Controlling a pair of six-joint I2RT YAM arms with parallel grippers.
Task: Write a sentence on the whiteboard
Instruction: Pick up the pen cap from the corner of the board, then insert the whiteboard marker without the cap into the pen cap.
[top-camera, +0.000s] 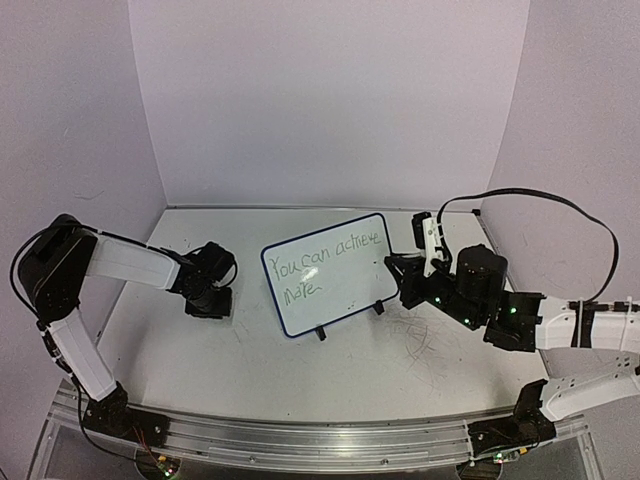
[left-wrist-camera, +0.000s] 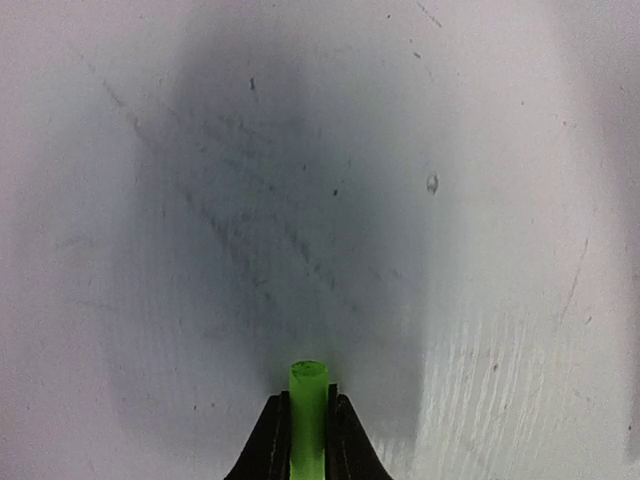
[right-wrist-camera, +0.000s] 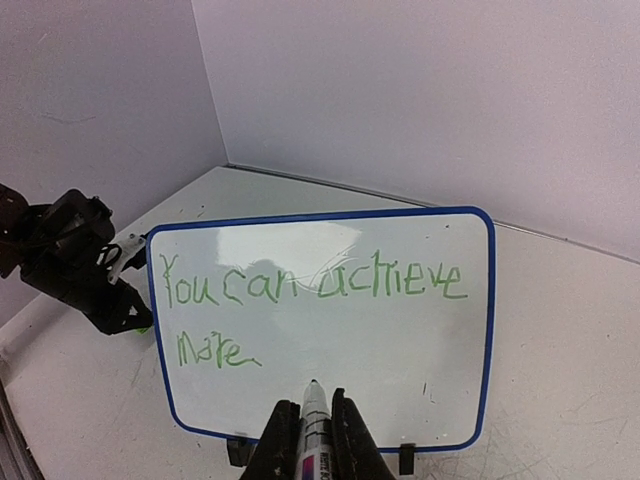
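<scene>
- Scuffed table (top-camera: 330, 370) carries your blue-rimmed whiteboard (right-wrist-camera: 420, 350); green sentence (right-wrist-camera: 315, 280): "You can achieve more".
- Your right end effector (right-wrist-camera: 312, 402) clamps a marker (right-wrist-camera: 314, 428); left end effector (left-wrist-camera: 308, 402), a green cylinder (left-wrist-camera: 308, 385).

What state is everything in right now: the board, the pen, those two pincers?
whiteboard: standing on its feet, written on.
sentence: green, two lines, "You can achieve more".
marker: uncapped, tip towards the whiteboard.
right pincer: shut on the marker.
green cylinder: clamped, one end sticking out.
left pincer: shut on the green cylinder.
</scene>
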